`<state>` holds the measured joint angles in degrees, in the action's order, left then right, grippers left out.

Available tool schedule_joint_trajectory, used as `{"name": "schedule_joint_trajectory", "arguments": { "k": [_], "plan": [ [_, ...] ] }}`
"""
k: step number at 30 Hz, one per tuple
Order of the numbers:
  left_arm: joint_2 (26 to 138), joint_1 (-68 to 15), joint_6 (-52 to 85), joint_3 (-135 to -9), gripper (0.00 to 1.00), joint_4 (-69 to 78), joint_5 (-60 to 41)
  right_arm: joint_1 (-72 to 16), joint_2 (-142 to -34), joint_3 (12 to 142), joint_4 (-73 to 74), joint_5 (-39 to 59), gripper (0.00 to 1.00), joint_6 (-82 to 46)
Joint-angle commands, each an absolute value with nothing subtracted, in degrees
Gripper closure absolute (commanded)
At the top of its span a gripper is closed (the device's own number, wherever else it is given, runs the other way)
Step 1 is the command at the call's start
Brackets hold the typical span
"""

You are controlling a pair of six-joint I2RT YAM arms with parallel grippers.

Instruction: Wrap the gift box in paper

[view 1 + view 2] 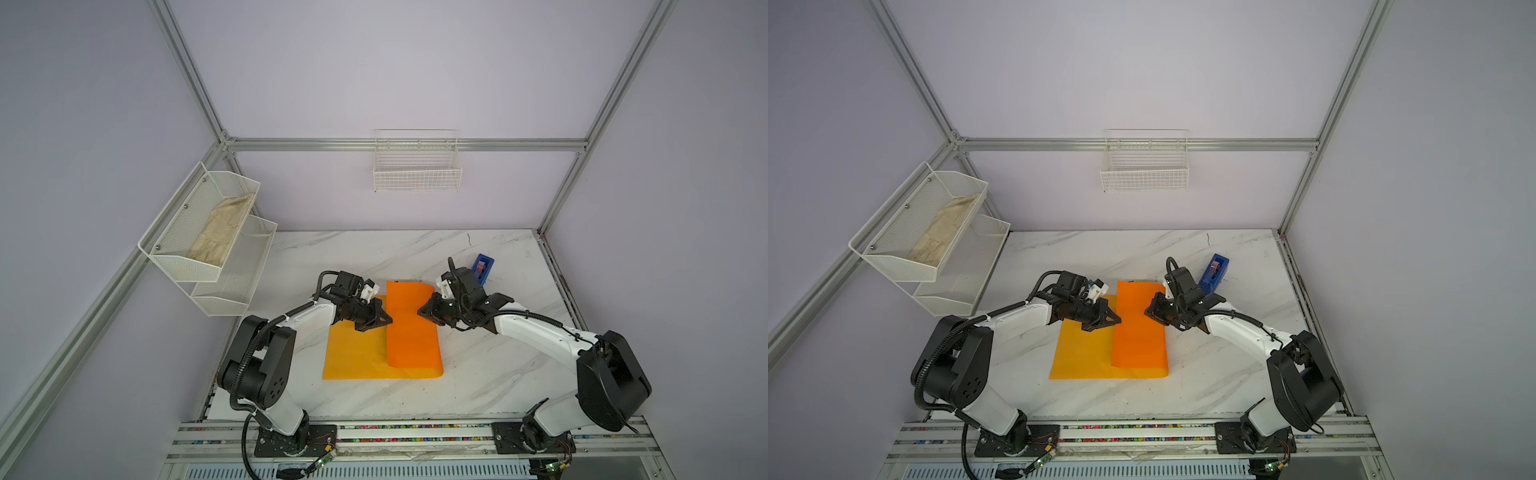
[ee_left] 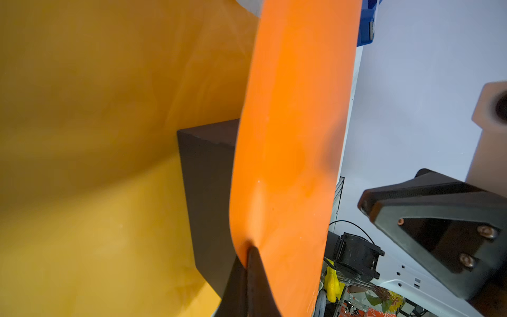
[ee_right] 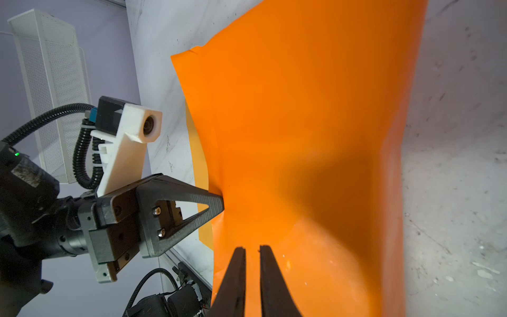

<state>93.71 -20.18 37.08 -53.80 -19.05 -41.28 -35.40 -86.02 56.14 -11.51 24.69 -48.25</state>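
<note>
Clamped shut on the free edge of the paper [image 2: 288, 137], the left gripper [image 2: 248, 251] holds an orange flap over the gift box [image 2: 208, 178], a dark matt block sitting on the paper's yellower half. The right gripper [image 3: 252, 248] has its jaws narrowly apart, tips against the paper. White marble tabletop [image 1: 478, 374] lies beneath the paper. A blue tape dispenser [image 1: 483, 268] stands near the paper's far right corner, and lilac walls [image 1: 415, 62] rise behind.
</note>
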Motion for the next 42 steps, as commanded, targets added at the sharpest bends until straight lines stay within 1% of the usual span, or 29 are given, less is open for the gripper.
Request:
{"name": "schedule_joint_trajectory", "arguments": {
  "k": [1, 6, 11, 17, 20, 22, 25, 30, 32, 33, 35, 38, 42],
  "plan": [
    [93.69, -19.69, 34.8, -56.05, 1.0, -23.36, -37.56, -35.68, -87.91, 58.55, -13.29, 26.84, 0.84, -46.27],
    [94.38, -19.69, 34.37, -55.19, 1.0, -23.16, -36.53, -35.9, -89.83, 58.98, -11.64, 30.55, 0.84, -45.82],
    [95.01, -19.69, 34.04, -55.46, 1.0, -23.27, -36.66, -36.65, -94.04, 58.37, -8.35, 36.86, 0.85, -45.43],
    [95.11, -19.73, 33.65, -55.46, 1.0, -24.04, -36.51, -36.74, -96.52, 56.79, -11.99, 32.29, 0.87, -43.24],
    [94.55, -19.6, 33.21, -56.01, 0.99, -25.47, -35.57, -36.74, -96.95, 55.46, -12.08, 31.55, 0.88, -43.0],
    [93.37, -19.21, 32.42, -57.13, 0.93, -27.8, -33.84, -36.74, -96.74, 54.68, -11.95, 31.22, 0.88, -43.08],
    [90.26, -17.31, 30.54, -58.82, 0.8, -32.2, -30.05, -36.74, -96.68, 54.32, -12.04, 31.09, 0.88, -42.99],
    [85.57, -9.1, 27.92, -58.86, 0.63, -38.8, -26.85, -36.74, -96.53, 53.88, -11.78, 31.11, 0.88, -42.81],
    [84.9, -5.98, 26.13, -58.16, 0.53, -41.48, -23.71, -36.74, -96.53, 53.88, -11.62, 31.28, 0.88, -42.8],
    [84.97, -4.77, 25.39, -57.72, 0.5, -42.47, -22.27, -36.74, -96.59, 53.88, -11.54, 31.41, 0.88, -42.85],
    [85.79, -2.21, 24.05, -56.49, 0.46, -43.84, -19.74, -36.74, -96.61, 53.97, -11.43, 31.53, 0.88, -42.83],
    [88.01, 0.55, 22.18, -54.47, 0.42, -43.63, -19.35, -36.74, -96.64, 54.11, -11.35, 31.55, 0.88, -42.8],
    [91.65, 1.41, 20.61, -54.05, 0.37, -43.59, -18.87, -36.74, -96.57, 54.13, -11.33, 31.73, 0.88, -42.89]
  ]
}}
